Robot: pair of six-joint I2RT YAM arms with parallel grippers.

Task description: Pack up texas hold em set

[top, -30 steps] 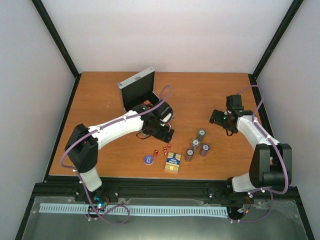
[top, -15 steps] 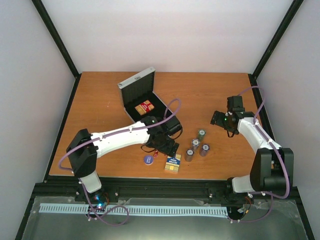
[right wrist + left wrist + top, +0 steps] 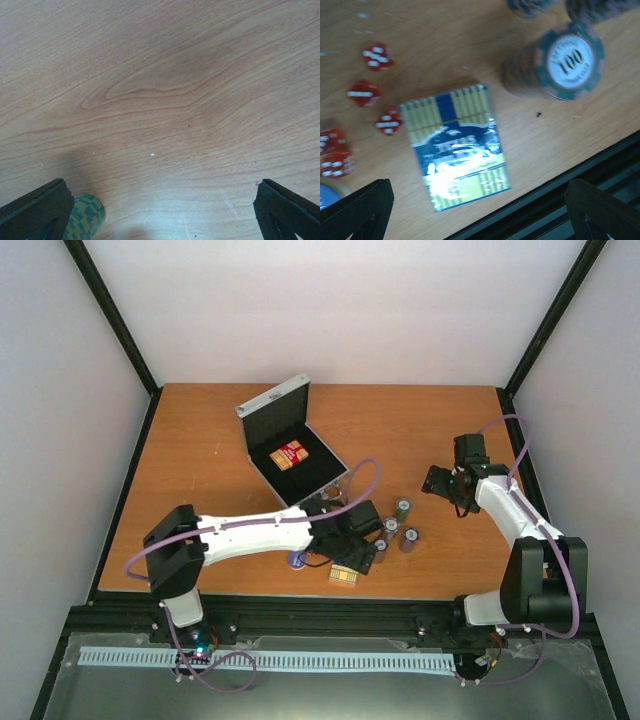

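TOP VIEW
case (image 3: 262, 422): open with the lid up, far-left part of the worktop (image 3: 200, 450). The red box (image 3: 290, 455) lies inside on the black lining.
blue box (image 3: 345, 577): flat by the near edge of the worktop, outside the case and well apart from it.
left tool (image 3: 355, 552): hangs just over the far end of the blue box. Its spread can't be read from this view.
disc (image 3: 296, 560): just left of the blue box, half under the left arm.
chip stacks (image 3: 403, 508): four, upright, just right of the left tool.
right tool (image 3: 440, 483): right side, past the chip stacks, well apart from the blue box.
nearer arm: left, clearly.

LEFT WRIST
left tool (image 3: 477, 210): fingers (image 3: 355, 210) spread wide, nothing between them.
blue box (image 3: 457, 150): below and ahead, between the two fingers, a bit left of centre, untouched.
long axis: runs away from the camera with a slight tilt, crossing the finger line, so closing would meet the narrow width.
dice (image 3: 389, 123): five, red, loose to the left of the box. The nearest is just beside its edge.
chip stack (image 3: 570, 60): "100" on top, far-right of the box, apart from it.
next move (judged): straight down with a small twist to square up. The near die may get caught.

RIGHT WRIST
right tool (image 3: 160, 207): spread wide, empty, bare worktop (image 3: 160, 100) under it.
chip stack (image 3: 86, 215): green-patterned rim just beside the left finger.
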